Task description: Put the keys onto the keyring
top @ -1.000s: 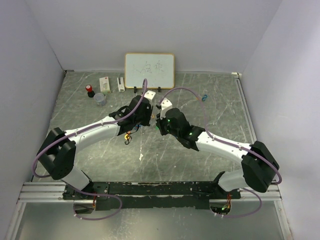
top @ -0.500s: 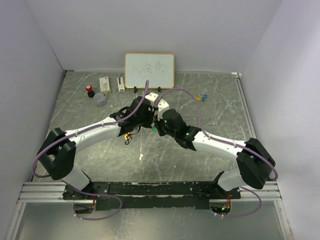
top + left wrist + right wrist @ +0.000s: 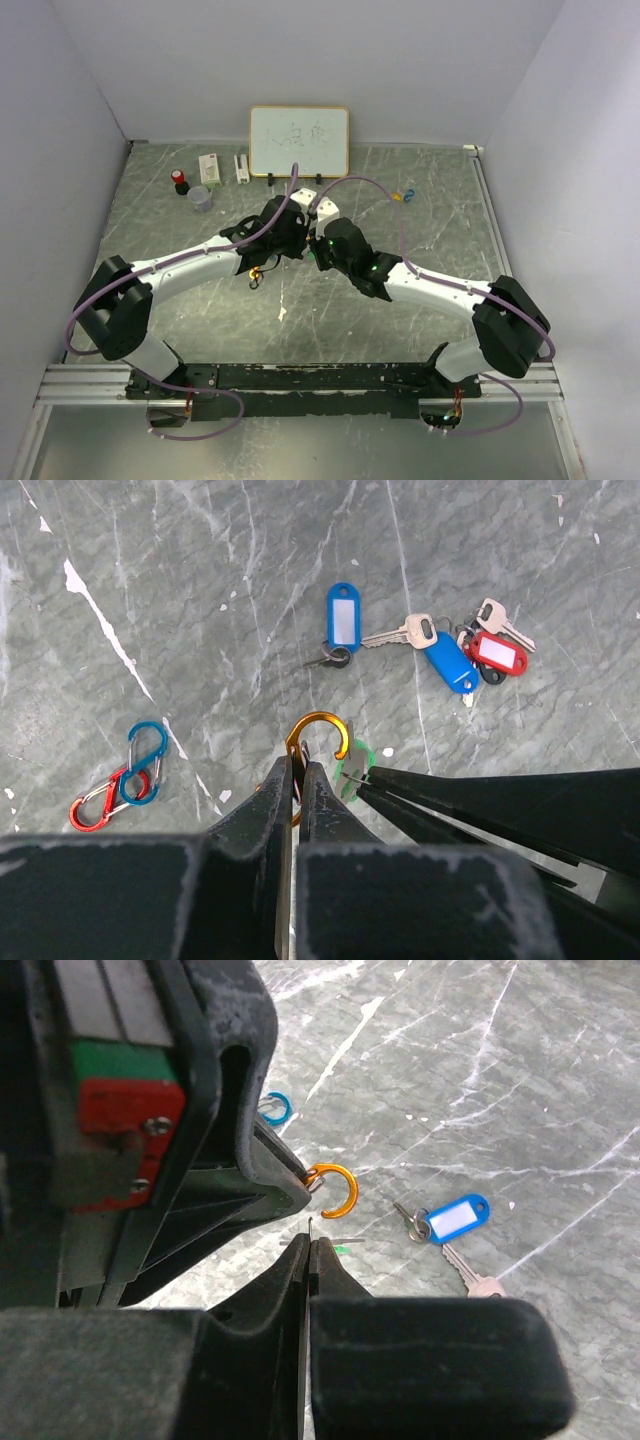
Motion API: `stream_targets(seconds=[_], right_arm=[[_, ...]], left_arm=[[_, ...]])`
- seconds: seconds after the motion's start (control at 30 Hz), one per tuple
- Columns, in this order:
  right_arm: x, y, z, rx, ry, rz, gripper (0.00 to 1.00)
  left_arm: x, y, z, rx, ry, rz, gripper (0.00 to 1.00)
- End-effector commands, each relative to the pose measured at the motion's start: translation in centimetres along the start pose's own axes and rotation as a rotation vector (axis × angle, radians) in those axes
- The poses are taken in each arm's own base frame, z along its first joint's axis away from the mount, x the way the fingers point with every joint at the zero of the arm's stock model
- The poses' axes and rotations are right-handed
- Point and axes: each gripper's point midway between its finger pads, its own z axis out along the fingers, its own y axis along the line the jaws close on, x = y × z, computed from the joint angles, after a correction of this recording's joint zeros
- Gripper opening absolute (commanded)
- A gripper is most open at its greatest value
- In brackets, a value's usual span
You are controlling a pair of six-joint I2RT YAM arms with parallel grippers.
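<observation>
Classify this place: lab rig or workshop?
Most likely a lab robot cell: plain white walls boxing in a grey marbled table, left arm and right arm bolted to an aluminium rail, and a small whiteboard propped at the back.

- The left tool (image 3: pixel 297 772) has its jaws shut on the orange keyring (image 3: pixel 318 730), whose open hook stands clear of the fingertips.
- The right tool (image 3: pixel 366 778) reaches in from the right, pinching a green key tag (image 3: pixel 352 765) just beside the hook's end.
- Farther off on the grey counter (image 3: pixel 200 600) lie a blue tag (image 3: pixel 342 617), a silver key (image 3: pixel 398 634), a darker blue tag (image 3: pixel 450 662) and a red tag (image 3: pixel 499 653).
- A blue clip (image 3: pixel 145 762) and a red clip (image 3: pixel 97 803) lie together at left.
</observation>
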Motion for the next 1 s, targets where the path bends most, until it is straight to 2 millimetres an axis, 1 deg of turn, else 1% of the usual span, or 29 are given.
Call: stream_targets(seconds=[0.0,0.43,0.7,0.97], right_arm=[[-1.1,-0.1,0.4,0.02,-0.031,-0.005,0.0],[-0.7,-0.5,0.4,0.04,-0.027,-0.005,0.0],[-0.8,-1.3,0.0,0.082,-0.031,-0.011,0.0],[-1.0,-2.2,-0.2,0.125,-0.041,-0.015,0.0]], left_arm=[[-0.6,-1.7,-1.1,0.061,-0.03,0.02,0.07],[-1.1,-2.2,-1.7,0.079,-0.041,0.023,0.07],[-0.7,-2.4,-1.8,0.09,-0.026,0.033,0.07],[-0.1,-3.0,-1.9,0.13,-0.013,0.043,0.07]])
